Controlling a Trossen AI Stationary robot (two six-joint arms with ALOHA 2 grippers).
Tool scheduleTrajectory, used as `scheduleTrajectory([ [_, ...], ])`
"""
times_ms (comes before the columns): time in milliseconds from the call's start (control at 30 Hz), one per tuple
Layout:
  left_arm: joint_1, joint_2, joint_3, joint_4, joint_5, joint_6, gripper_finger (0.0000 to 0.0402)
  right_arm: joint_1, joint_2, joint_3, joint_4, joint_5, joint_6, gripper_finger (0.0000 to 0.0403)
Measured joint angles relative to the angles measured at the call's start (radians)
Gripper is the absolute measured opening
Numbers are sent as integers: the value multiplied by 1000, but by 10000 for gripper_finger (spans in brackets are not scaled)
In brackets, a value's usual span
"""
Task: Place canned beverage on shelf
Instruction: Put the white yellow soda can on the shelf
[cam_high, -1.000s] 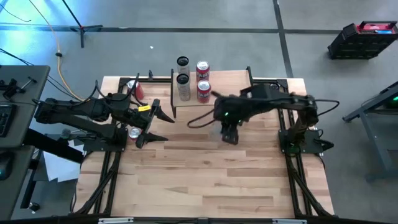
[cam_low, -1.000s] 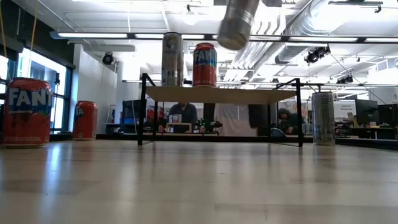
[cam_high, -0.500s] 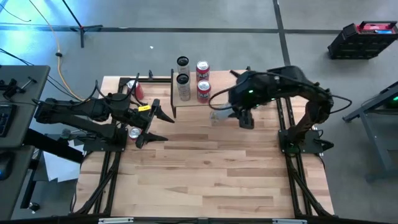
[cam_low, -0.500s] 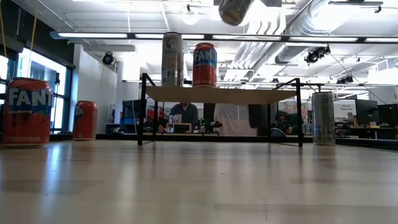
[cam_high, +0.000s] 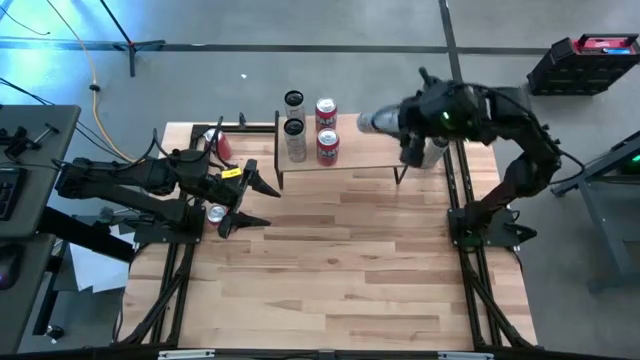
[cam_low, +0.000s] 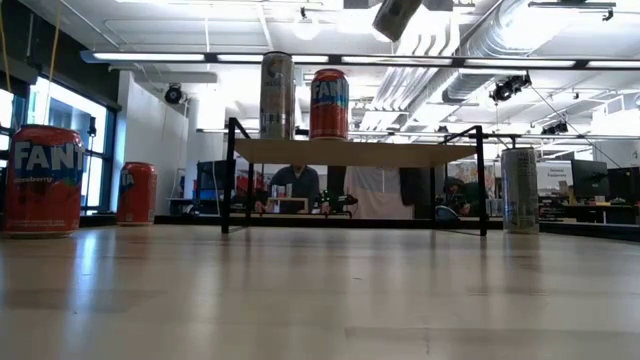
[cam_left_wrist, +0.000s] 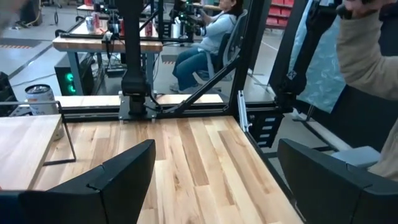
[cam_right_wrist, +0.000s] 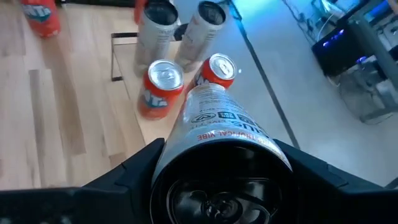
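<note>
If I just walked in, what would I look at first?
Probably the right gripper, up in the air over the right end of the shelf, holding a tall silver can tipped on its side. Next, the four cans standing together at the shelf's left end. The left gripper waits open over the table's left side.
</note>
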Motion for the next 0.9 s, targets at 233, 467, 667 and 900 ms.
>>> scheduleTrajectory([
  [233,0,0,0,-4,1,16,328,-189,81,27,-9,-177,-98,245],
  [467,5,12,0,-1,-27,128,328,-317,145,17,-37,-366,-158,245],
  [667,71,12,1,-14,-59,169,328,-368,192,-11,-38,-437,-168,244],
  [900,232,6,93,-145,-59,235,328,-389,195,-115,-46,-458,-161,245],
])
